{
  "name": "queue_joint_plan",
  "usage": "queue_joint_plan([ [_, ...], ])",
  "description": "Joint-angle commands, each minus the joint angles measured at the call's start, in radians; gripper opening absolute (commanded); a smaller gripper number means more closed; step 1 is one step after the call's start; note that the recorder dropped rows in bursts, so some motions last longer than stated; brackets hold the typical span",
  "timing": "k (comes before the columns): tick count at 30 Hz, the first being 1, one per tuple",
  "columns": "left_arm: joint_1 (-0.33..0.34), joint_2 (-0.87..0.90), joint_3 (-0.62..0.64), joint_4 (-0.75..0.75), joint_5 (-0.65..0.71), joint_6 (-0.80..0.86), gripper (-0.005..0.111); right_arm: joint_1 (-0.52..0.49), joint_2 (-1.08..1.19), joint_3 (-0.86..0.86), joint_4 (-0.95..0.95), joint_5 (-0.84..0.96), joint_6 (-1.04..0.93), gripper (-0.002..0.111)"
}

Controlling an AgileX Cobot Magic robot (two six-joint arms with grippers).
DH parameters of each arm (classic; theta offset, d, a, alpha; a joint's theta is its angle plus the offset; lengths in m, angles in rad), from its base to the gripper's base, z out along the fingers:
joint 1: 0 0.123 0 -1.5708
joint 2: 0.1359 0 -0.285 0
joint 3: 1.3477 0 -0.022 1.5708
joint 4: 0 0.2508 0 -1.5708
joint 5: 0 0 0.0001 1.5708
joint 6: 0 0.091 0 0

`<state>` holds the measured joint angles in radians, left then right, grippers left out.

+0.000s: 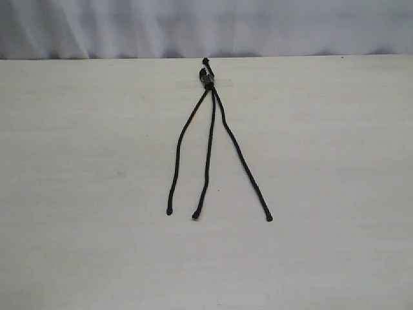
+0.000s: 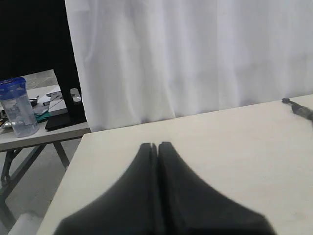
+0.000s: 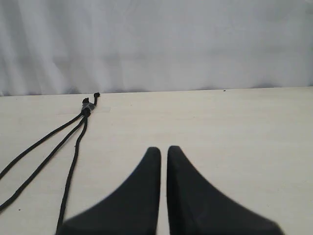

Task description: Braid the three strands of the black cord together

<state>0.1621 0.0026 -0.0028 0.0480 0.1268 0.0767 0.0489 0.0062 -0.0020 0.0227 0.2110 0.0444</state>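
The black cord [image 1: 206, 79] lies on the pale table [image 1: 77, 194], its knotted head at the far middle near the back edge. The three strands fan out toward the front, unbraided and apart: left strand [image 1: 179, 148], middle strand [image 1: 209, 148], right strand [image 1: 240, 152]. Neither gripper shows in the exterior view. My left gripper [image 2: 157, 145] is shut and empty over bare table, with the cord head [image 2: 298, 108] far off at the frame's edge. My right gripper [image 3: 164, 149] is shut and empty, with the cord head [image 3: 87, 108] and strands [image 3: 73, 161] off to its side.
A white curtain [image 1: 206, 26] hangs behind the table's back edge. In the left wrist view the table's side edge [image 2: 63, 186] drops off. Beyond it stands a grey side table [image 2: 44, 132] with a blue-lidded plastic jar [image 2: 17, 107].
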Motion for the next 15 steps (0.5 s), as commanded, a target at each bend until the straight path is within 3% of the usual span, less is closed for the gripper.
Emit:
queue_joint_plan([
  [1,0.002,-0.003,0.003,-0.006,-0.008,-0.001,0.000,-0.004,-0.006,0.002,-0.009,0.000,0.001,0.004],
  [15,0.002,-0.003,0.003,-0.006,-0.035,0.001,0.000,-0.004,-0.006,0.002,-0.009,0.000,0.001,0.004],
])
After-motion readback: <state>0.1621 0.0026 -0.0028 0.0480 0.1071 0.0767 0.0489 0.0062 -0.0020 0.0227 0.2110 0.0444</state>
